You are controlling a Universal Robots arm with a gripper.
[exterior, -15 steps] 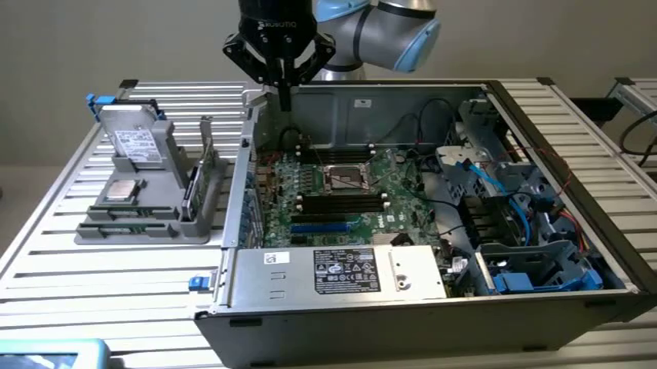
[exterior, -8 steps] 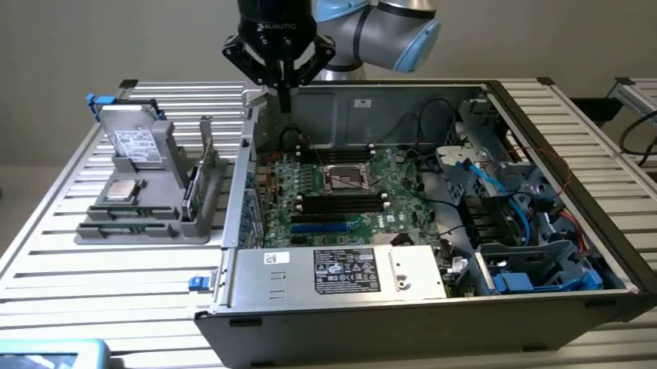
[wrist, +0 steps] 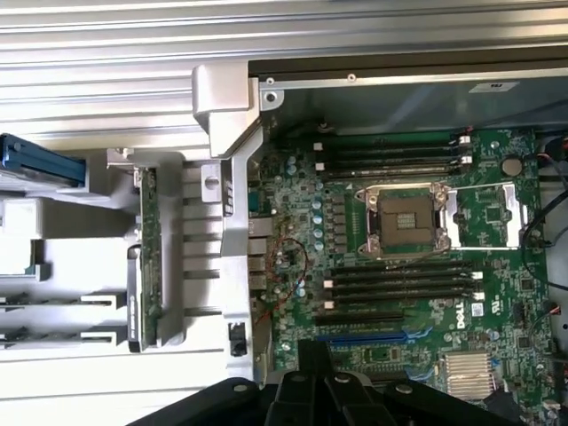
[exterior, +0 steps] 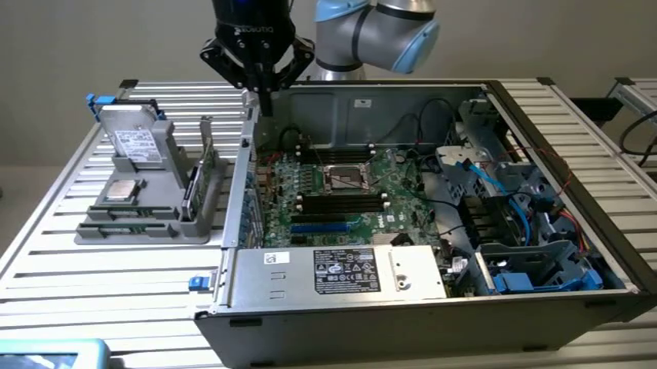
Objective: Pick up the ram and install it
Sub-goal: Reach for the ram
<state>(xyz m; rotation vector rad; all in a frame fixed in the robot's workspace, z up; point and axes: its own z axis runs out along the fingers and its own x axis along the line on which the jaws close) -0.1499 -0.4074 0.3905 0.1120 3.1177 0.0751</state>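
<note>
While the pincer hangs closed, the ram stands apart in its rack.

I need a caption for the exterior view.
Shut end effector hovers above computer case edge; ram stands in gray holder.

Ribbed shiny metal table; matt, seemingly plastic holder; matt circuit-board ram.

A table of ribbed silver slats spans the scene under soft, even light. Behind the table rises a plain pale wall. Beyond the table's edge at the exterior view's right stands a second slatted bench, with a dark cable hanging by it.
</note>
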